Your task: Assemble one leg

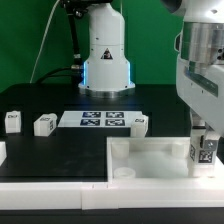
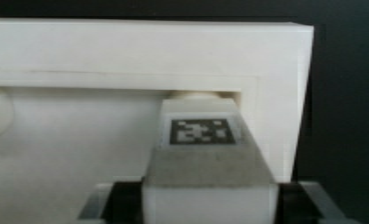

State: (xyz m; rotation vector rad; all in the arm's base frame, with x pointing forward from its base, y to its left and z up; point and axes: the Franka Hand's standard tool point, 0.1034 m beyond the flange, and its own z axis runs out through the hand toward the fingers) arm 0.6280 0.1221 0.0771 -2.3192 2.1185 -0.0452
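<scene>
- While the gripper [image 1: 204, 160] pinches the leg [image 2: 202, 150] over the tray's [image 1: 150, 152] corner socket, keep it upright.
- Let go of the leg, then turn the gripper back (seating not visible).
- Spare legs [image 1: 44, 124] wait near the marker board [image 1: 102, 120].

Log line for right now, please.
claw: shut on leg | leg: upright at tray corner | loose legs by marker board: three

lab | green backdrop [image 1: 160, 40] | black table [image 1: 60, 150] | marker board [image 1: 100, 120]
</scene>
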